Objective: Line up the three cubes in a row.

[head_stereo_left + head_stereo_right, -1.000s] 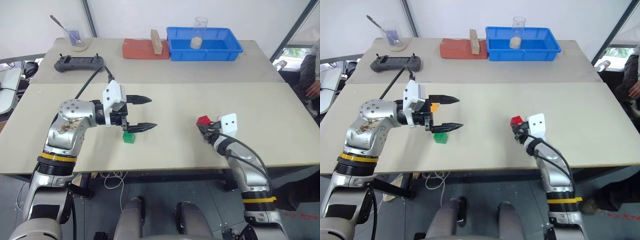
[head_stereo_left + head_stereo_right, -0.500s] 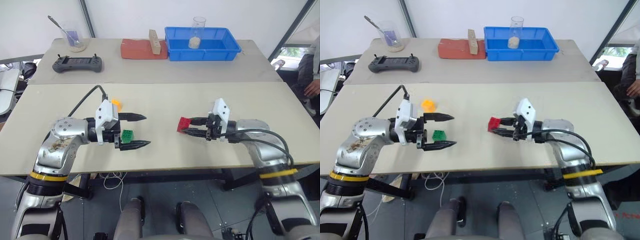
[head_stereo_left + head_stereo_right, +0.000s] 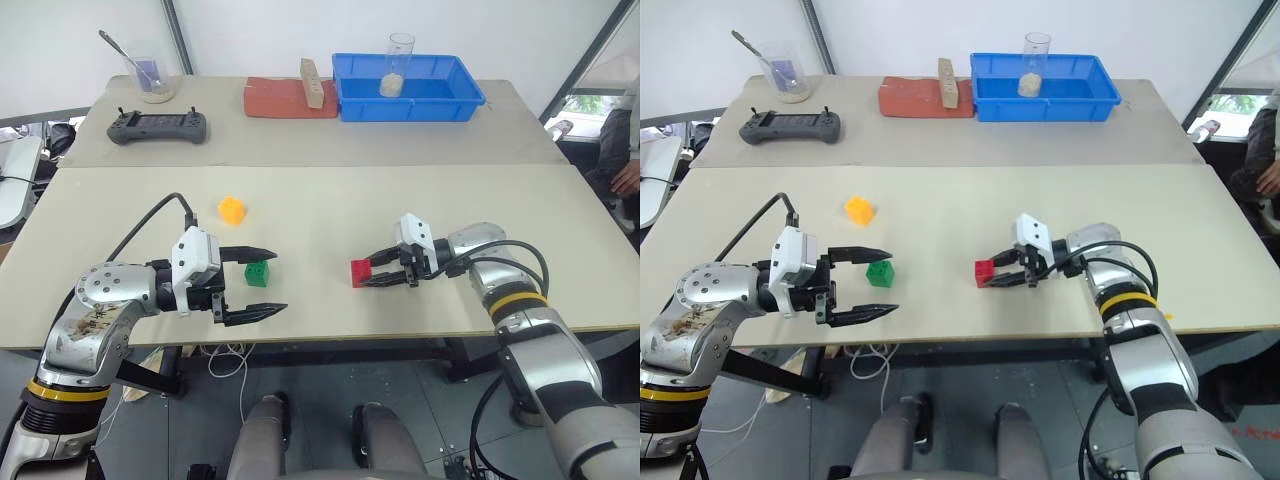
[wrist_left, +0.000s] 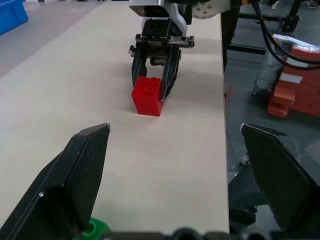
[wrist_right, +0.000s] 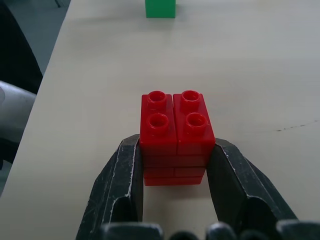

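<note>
Bench (image 3: 330, 210): red cube (image 3: 361, 273) clamped in right gripper (image 3: 372, 274) fingers, set down toward green cube (image 3: 258, 273) for row; left gripper (image 3: 266, 282) fingers held apart.

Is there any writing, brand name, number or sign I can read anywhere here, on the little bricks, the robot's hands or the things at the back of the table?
None can be read.
red cube: studs only, no lettering.
green cube and yellow-orange cube: no marks visible.
right gripper and left gripper: no label legible.
black controller, blue bin, glass: any print too small to tell.
</note>
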